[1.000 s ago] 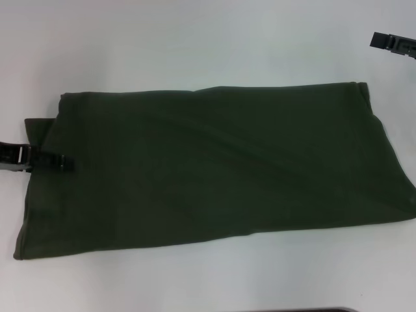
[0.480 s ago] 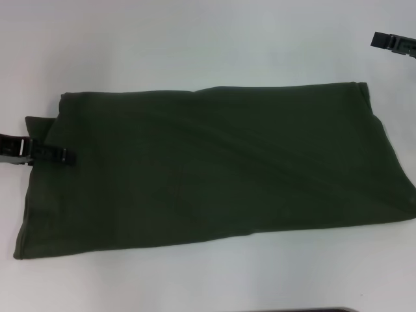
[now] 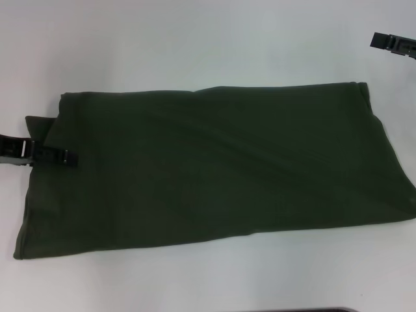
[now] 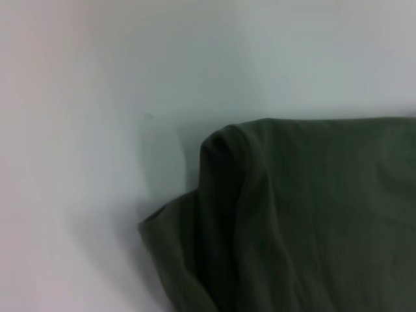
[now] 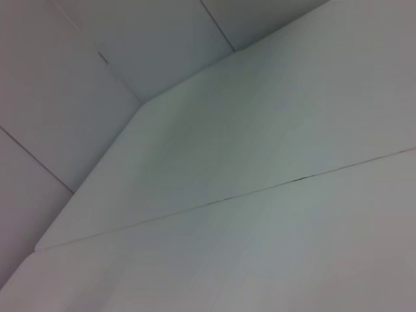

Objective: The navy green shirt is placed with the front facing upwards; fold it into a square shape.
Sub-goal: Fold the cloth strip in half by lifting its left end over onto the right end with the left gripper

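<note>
White table (image 5: pixel 260 247) with thin seam (image 5: pixel 260 190)

Navy green shirt (image 3: pixel 208 169) lies flat on table (image 3: pixel 195 39), folded lengthwise. My left gripper (image 3: pixel 65 157) over shirt's left edge, fingertips on cloth. My right gripper (image 3: pixel 390 43) behind shirt's right end, apart from shirt.

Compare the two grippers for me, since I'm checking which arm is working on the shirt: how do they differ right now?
The left gripper reaches over the left edge of the navy green shirt, low at the cloth, while the right gripper sits off the shirt, above the bare white table at the far right. More of the left gripper shows; the right is mostly cut off by the frame. Both are black.
</note>
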`<state>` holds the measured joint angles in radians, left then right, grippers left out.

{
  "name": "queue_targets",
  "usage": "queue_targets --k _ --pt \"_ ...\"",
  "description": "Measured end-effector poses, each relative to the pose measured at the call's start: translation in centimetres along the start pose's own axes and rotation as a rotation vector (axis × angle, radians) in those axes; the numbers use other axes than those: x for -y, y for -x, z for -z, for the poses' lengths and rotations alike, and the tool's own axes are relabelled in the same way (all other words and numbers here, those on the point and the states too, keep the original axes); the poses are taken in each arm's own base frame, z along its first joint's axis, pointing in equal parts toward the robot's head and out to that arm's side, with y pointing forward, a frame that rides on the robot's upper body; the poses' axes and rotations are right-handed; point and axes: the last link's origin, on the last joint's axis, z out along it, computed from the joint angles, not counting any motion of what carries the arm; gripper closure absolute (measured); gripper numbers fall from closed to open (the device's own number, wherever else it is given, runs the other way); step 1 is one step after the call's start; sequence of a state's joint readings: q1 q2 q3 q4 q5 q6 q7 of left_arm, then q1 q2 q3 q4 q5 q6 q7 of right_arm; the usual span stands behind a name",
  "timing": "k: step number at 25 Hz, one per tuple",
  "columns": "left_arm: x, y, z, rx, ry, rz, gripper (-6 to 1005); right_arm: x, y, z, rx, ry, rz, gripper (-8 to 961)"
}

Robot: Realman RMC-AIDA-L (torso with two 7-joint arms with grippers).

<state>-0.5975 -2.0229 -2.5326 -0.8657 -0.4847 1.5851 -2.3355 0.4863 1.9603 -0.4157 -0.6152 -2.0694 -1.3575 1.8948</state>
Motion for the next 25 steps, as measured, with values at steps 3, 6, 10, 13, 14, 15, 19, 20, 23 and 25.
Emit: queue_targets --k 3,6,10,13,14,15,19,20,23,25 --pt "0.04 0.01 0.05 -0.002 -0.002 0.0 153 0.0 0.0 0.0 0.0 0.0 -0.001 33" --pt "0.08 -0.03 0.07 -0.005 -0.006 -0.001 161 0.0 -0.01 0.0 0.0 0.0 -0.001 34" --pt "0.06 -0.04 0.02 -0.006 -0.007 -0.002 171 0.0 0.0 0.0 0.0 0.0 -0.002 34" --pt "0.13 -0.01 0.04 -0.005 -0.008 0.001 179 -0.01 0.02 0.02 0.001 0.001 -0.003 34" --pt "0.18 0.02 0.03 -0.002 -0.008 0.003 181 0.01 0.04 0.04 0.003 0.0 -0.004 34" --pt "0.22 0.07 0.01 0.003 -0.009 0.006 184 0.03 0.07 0.08 0.006 -0.001 -0.005 34" --pt "0.22 0.12 -0.03 0.004 -0.012 0.007 342 0.07 0.13 0.15 0.011 -0.002 -0.008 34" --pt "0.25 0.11 -0.03 0.002 -0.013 0.01 381 0.08 0.14 0.15 0.011 -0.003 -0.007 34" --pt "0.32 0.11 0.0 0.001 -0.013 0.015 490 0.08 0.14 0.15 0.011 -0.003 -0.007 35" --pt "0.33 0.03 0.06 -0.003 -0.015 0.015 563 0.09 0.16 0.16 0.012 -0.004 -0.007 35"
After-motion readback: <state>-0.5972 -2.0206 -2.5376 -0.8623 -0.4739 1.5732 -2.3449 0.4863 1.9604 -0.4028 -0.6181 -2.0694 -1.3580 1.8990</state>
